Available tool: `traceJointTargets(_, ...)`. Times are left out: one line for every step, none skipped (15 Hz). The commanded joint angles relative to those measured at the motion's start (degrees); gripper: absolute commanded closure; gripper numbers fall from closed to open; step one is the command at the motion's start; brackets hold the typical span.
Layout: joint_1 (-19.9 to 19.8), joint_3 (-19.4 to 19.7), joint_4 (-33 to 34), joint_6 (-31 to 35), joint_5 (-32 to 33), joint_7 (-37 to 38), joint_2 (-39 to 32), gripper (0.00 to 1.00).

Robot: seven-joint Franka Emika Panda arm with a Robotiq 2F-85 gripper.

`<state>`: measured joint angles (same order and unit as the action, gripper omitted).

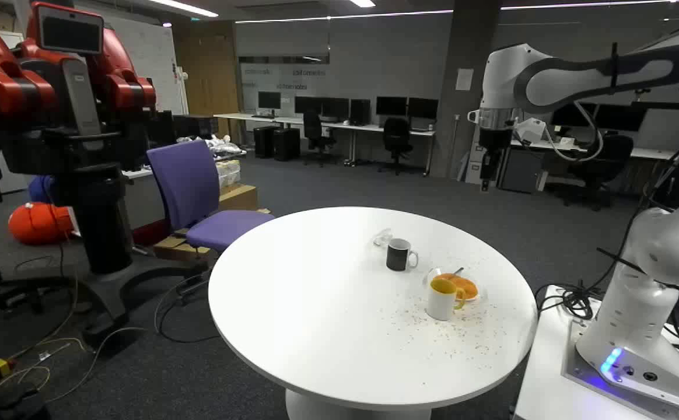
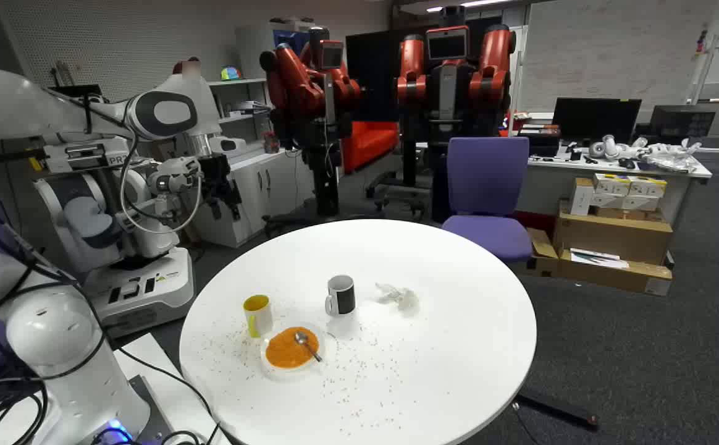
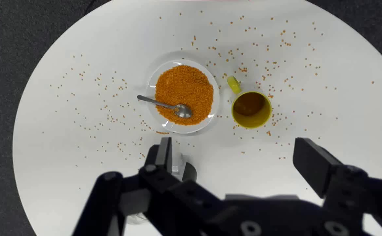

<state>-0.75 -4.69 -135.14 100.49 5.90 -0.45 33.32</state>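
My gripper (image 3: 233,144) is open and empty, high above the round white table (image 1: 304,326); it also shows in both exterior views (image 1: 485,182) (image 2: 227,210). In the wrist view, a white mug with yellow inside (image 3: 251,109) stands upright with orange-brown contents low inside. Beside it, a plate (image 3: 191,129) bears a heap of orange grains (image 3: 182,85). A metal spoon (image 3: 183,111) lies on the grains, its handle past the rim. A black-and-white mug (image 3: 190,173) is partly hidden behind the left finger. It stands upright in both exterior views (image 1: 396,256) (image 2: 344,296).
Crumpled clear plastic (image 2: 399,298) lies near the black-and-white mug. Loose grains are scattered about the plate and yellow mug. A purple chair (image 2: 488,185) stands at the table's edge. The arm's base (image 1: 637,344) is on a white side table. Red robots (image 2: 452,80) stand beyond.
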Motion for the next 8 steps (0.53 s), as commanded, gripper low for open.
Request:
traceJointTargets(1.0,0.8,0.2,-0.2,0.4,0.4,-0.1,0.00)
traceJointTargets(1.0,0.8,0.2,-0.2,0.4,0.4,-0.1,0.00)
traceJointTargets(1.0,0.8,0.2,-0.2,0.4,0.4,-0.1,0.00)
traceJointTargets(1.0,0.8,0.2,-0.2,0.4,0.4,-0.1,0.00)
traceJointTargets(0.7,0.9,0.5,-0.8,0.9,0.4,-0.4,0.00)
traceJointTargets(0.5,1.5,0.2,-0.7,0.7,0.0,-0.2,0.00)
traceJointTargets(0.1,2.4,-0.5,-0.9,1.0,-0.7,0.4,0.00)
traceJointTargets(-0.5,3.7,-1.5,-1.2,1.6,-1.9,1.6,0.00)
